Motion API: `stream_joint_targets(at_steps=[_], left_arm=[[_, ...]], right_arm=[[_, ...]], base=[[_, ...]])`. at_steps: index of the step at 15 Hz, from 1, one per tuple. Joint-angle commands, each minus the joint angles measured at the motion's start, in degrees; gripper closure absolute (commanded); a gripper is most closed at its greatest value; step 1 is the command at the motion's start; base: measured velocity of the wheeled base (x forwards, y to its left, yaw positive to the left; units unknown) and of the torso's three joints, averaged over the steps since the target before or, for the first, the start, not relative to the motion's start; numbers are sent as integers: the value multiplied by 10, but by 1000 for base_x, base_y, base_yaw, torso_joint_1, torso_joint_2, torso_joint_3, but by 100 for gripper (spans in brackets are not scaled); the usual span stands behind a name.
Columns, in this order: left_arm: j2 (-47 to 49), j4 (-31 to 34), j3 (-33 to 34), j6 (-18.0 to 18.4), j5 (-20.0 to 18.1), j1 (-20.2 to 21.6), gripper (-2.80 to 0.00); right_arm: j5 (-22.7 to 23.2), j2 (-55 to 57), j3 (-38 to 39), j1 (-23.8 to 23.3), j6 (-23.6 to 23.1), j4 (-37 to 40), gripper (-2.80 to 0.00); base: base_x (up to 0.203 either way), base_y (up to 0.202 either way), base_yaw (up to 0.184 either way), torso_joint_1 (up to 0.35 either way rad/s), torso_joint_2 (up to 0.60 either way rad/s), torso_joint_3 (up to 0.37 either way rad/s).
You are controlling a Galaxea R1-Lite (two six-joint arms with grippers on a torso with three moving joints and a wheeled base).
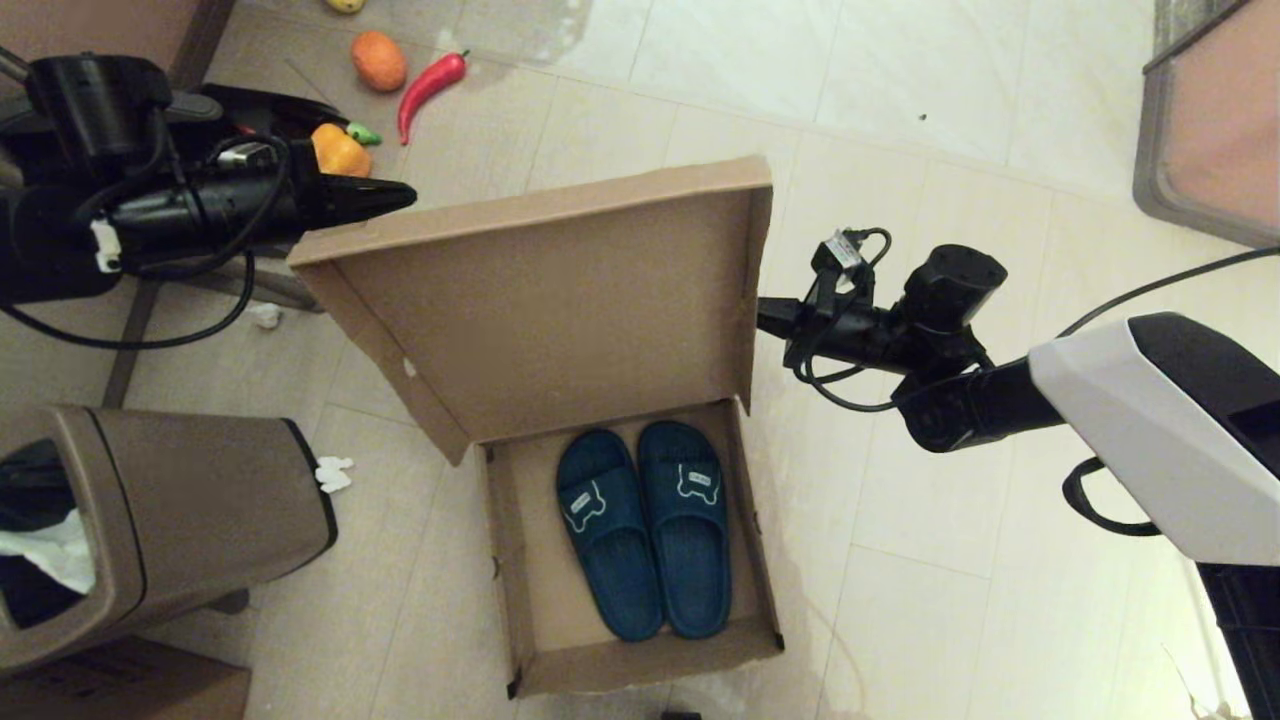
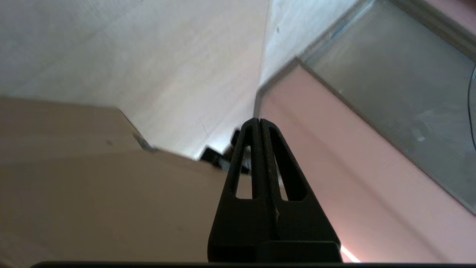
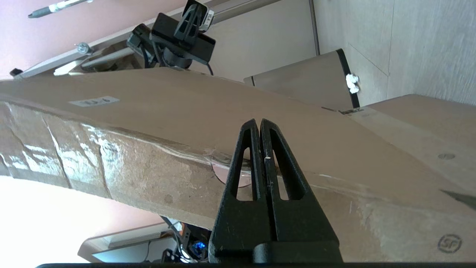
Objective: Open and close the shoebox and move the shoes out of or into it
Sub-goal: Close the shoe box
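Note:
The shoebox stands open on the floor, its hinged lid raised almost upright. Both teal-blue shoes, the left one and the right one, lie side by side inside it. My left gripper is shut and empty, level with the lid's upper left corner. Its wrist view shows the shut gripper beside the lid's brown outer face. My right gripper is shut and empty at the lid's right edge. In the right wrist view the gripper lies against the lid's taped rim.
A brown trash bin stands left of the box. An orange, a red chilli and a yellow pepper lie on the floor behind. A framed panel is at the far right. Pale tiles stretch right of the box.

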Motion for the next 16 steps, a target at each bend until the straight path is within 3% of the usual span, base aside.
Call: stream_joint_targets(at_steps=[1, 8, 16], left_arm=[[-23, -1, 24, -3, -6, -10, 0], [-115, -1, 205, 92, -9, -60, 0], [-248, -1, 390, 111, -8, -101, 0]], right_arm=[[3, -10, 21, 0, 4, -9, 0], [1, -39, 142, 0, 4, -94, 0], [-33, -56, 235, -3, 1, -199, 0]], base=[[0, 0, 0, 0, 0, 0], [0, 0, 0, 0, 0, 0], [0, 0, 0, 0, 0, 0]])
